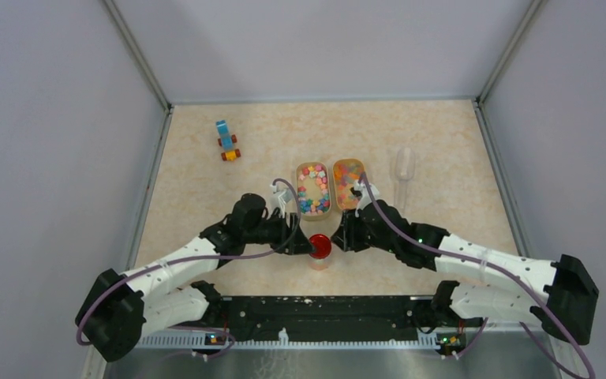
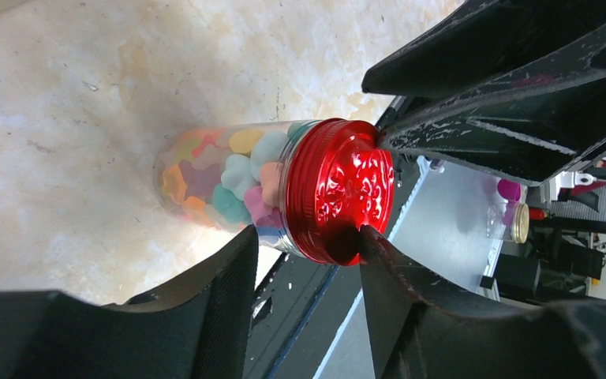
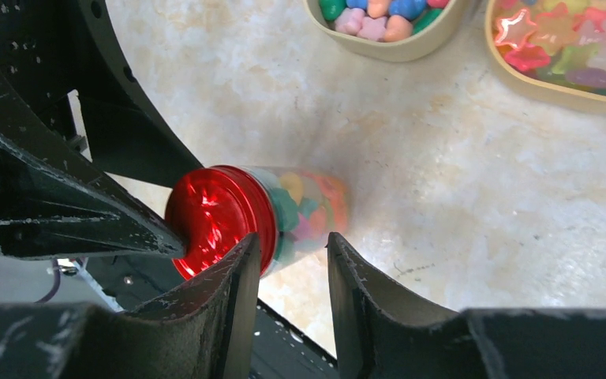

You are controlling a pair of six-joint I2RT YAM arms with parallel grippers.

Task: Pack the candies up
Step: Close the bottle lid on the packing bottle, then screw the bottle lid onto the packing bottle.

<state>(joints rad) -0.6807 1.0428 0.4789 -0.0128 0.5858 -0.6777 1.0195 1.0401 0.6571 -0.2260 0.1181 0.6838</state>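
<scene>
Dozens of tiny candies (image 2: pixel 237 178), pink, blue, green, yellow and orange, packed inside a clear jar (image 3: pixel 327 197). Standing upright near the front edge of the surface (image 1: pixel 442 142), midway between the two arms. Capped with a round red lid (image 2: pixel 339 185), embossed on top.

More candies heaped in two oblong beige trays just beyond the jar, side by side. Opaque pastel pieces in the first tray (image 3: pixel 398 54); glossy translucent ones, some star-shaped, in the second tray (image 3: pixel 525 85).

Left tool (image 2: pixel 308 237) at the jar's left side, level with the lid, jaws partly apart. Lower rim of the lid lying in or just behind the gap, one fingertip (image 2: pixel 375 253) at the lid's face, the other just beside the glass under the rim. Cannot tell whether clamped on the lid or merely set against it.

Right tool (image 3: pixel 288 249) at the jar's right side, jaws likewise partly apart, with a gap narrower than the jar and nothing pinched between them. One finger overlapping the lid's rim in the wrist view, the jar's neck just past the tips. In the left wrist view, one right fingertip against the lid's edge.

Farther out, a clear plastic scoop (image 1: pixel 404 167) lying right of the trays, apart from both. Toward the back left, a blue-and-orange toy vehicle (image 1: pixel 227 142), well apart from everything else.
</scene>
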